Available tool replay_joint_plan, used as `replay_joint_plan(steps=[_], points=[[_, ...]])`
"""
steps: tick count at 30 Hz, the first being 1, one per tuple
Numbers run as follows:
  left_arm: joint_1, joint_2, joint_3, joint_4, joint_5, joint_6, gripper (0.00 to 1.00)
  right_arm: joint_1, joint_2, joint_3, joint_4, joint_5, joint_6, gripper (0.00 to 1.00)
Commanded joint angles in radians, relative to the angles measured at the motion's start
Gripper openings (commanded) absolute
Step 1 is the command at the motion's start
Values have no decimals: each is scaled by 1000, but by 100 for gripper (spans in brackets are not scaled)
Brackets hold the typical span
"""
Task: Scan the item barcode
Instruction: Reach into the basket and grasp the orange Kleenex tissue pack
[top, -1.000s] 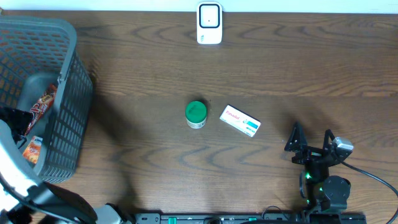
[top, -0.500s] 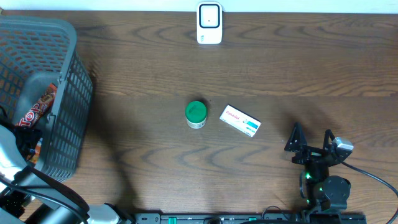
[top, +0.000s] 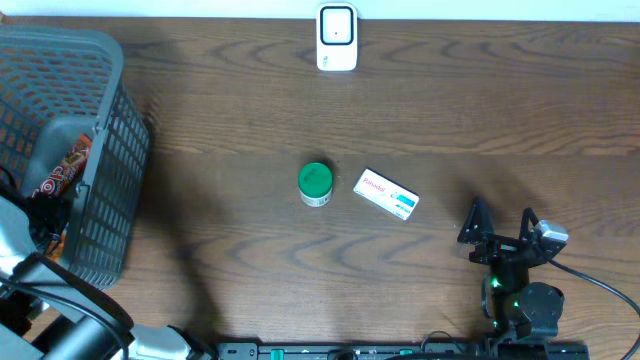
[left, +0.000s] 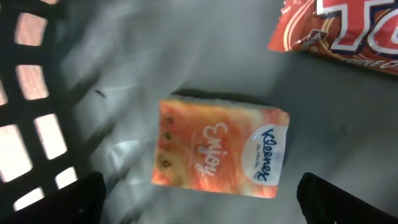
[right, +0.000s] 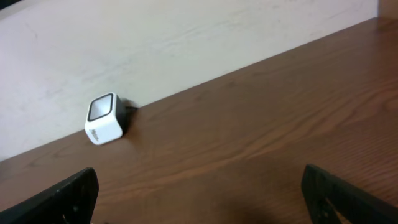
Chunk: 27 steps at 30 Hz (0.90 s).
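Note:
In the left wrist view an orange Kleenex tissue pack (left: 221, 148) lies flat on the grey basket floor. My left gripper (left: 202, 208) hangs open just above it, one dark fingertip at each lower corner, touching nothing. A red snack packet (left: 348, 28) lies beyond the pack. The white barcode scanner (top: 337, 38) stands at the table's far edge and also shows in the right wrist view as the scanner (right: 104, 118). My right gripper (top: 500, 226) rests open at the front right with nothing between its fingers.
The grey mesh basket (top: 100, 120) fills the left side, and its wall (left: 31, 124) is close on the left of my left gripper. A green-lidded jar (top: 315, 184) and a white medicine box (top: 386, 194) lie mid-table.
My left arm has shifted a little inside the basket, and the red snack packet has moved slightly beside it. The right arm has stayed still.

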Motion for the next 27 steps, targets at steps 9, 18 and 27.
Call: replay_joint_plan(steps=[9,18,27], points=[[3,79,-6,52,30,45,98,-6,-5,-1,-4,3,-13,99],[3,148,-6,95,31,45,98,-6,-5,-1,-3,3,-13,99],[3,231,-6,106,31,45,91,-6,-5,-1,-4,3,-13,99]])
